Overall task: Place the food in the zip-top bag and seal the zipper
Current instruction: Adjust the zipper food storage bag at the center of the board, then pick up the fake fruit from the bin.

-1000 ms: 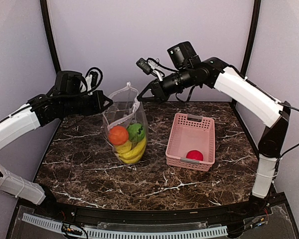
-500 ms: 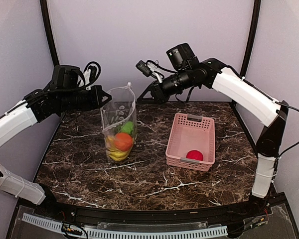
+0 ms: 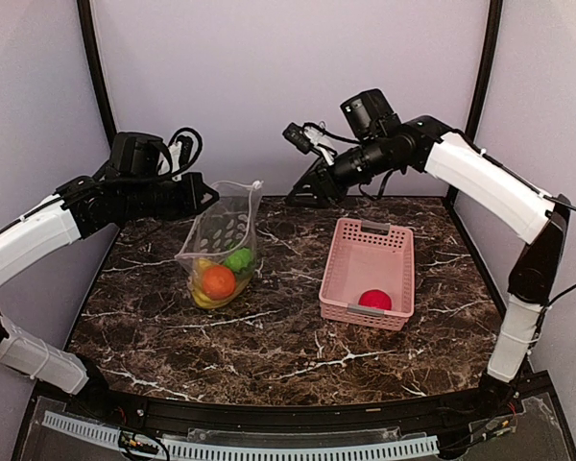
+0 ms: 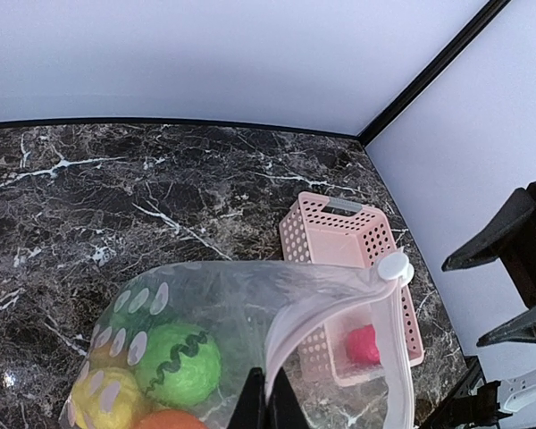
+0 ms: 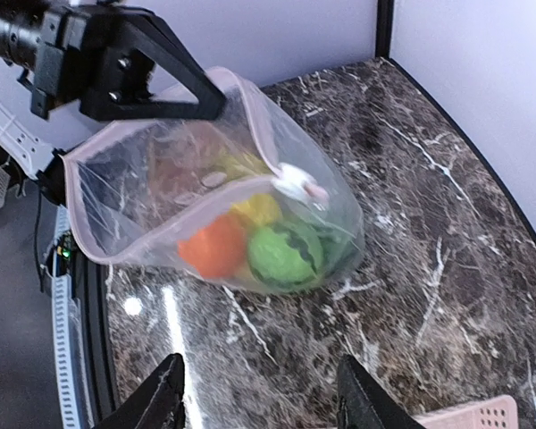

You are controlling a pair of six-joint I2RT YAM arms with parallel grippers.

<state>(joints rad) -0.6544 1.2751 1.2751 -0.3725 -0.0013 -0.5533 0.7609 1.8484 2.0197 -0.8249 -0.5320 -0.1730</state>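
The zip-top bag slumps on the table, hanging from my left gripper, which is shut on its top rim. Inside lie food pieces: an orange, a green striped ball and yellow pieces. The zipper strip ends at a white slider. A red-pink ball lies in the pink basket. My right gripper hovers open behind and to the right of the bag, holding nothing. In the right wrist view the bag lies well beyond its fingers.
The pink lattice basket stands to the right of the bag, its long side pointing away from me. Black frame posts stand at the back corners, in front of the purple walls. Dark marble table stretches in front of the bag and basket.
My right gripper let go of the bag's rim, opened and drew back to the right. The bag sagged down and leftwards, held only by my left gripper.
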